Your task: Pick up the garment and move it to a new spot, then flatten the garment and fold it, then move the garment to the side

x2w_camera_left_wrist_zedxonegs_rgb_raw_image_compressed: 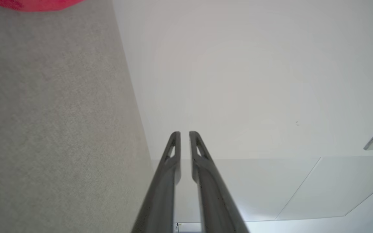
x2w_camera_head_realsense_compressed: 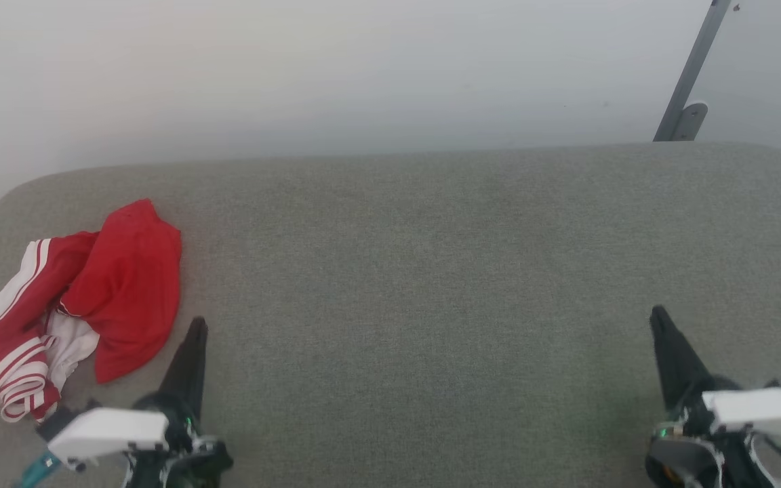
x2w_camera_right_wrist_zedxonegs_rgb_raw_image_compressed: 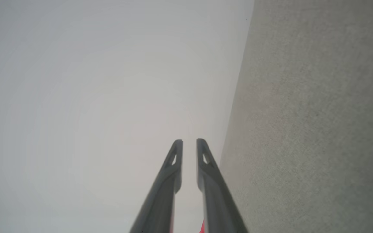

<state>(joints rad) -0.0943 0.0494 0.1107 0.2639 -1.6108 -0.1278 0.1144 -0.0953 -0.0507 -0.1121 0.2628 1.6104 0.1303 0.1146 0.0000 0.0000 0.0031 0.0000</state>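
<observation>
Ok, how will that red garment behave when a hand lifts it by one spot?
Likely floppy: the garment lies crumpled in soft folds, so it should drape and hang rather than hold shape. Probably light, being thin cloth. A push may bunch it rather than slide it, since the grey padded surface looks textured.

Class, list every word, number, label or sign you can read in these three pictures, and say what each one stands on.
None can be read.
The shirt lies crumpled on the grey table; the folds that show are plain red, white and striped, with no print in sight.
The wall bears no text.
</observation>
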